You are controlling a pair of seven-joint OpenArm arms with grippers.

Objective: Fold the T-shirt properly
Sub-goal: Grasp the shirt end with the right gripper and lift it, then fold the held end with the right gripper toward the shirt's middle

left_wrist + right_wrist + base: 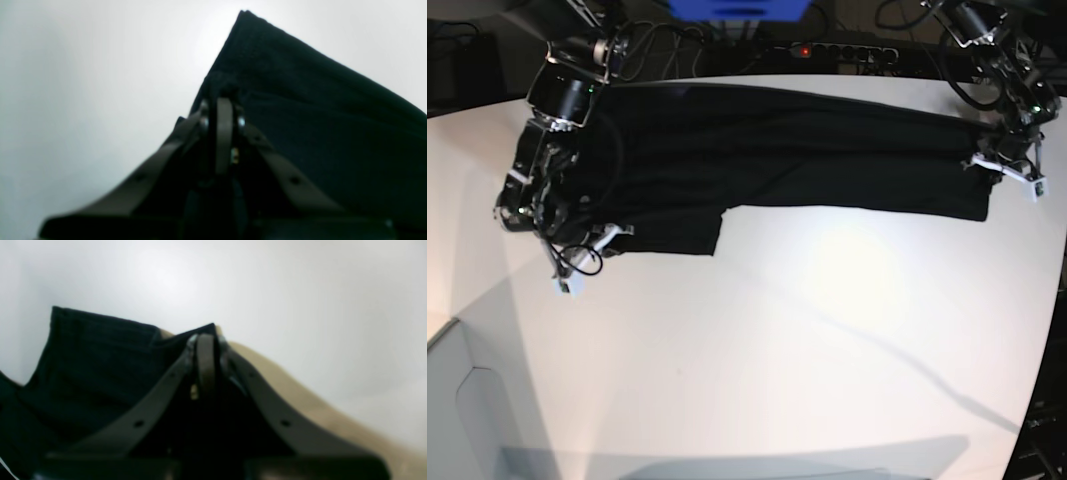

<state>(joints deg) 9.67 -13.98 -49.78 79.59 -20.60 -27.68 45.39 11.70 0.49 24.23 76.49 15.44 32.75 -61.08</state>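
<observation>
The black T-shirt point(807, 150) lies stretched sideways across the far part of the white table point(777, 330), with one sleeve hanging toward the front at the left. My left gripper point(999, 165) is at the shirt's right end. In the left wrist view it point(222, 100) is shut on a raised fold of the black fabric point(317, 116). My right gripper point(592, 245) is at the shirt's left end by the sleeve. In the right wrist view it point(205, 336) is shut on a corner of the fabric point(100, 356). The collar tag is hidden.
A power strip point(842, 50) with a red light and cables lie behind the table's far edge. A blue object point(737, 8) stands at the top. A tan strip point(317, 400) shows beside the right gripper. The table's curved edge point(1052, 330) runs down the right.
</observation>
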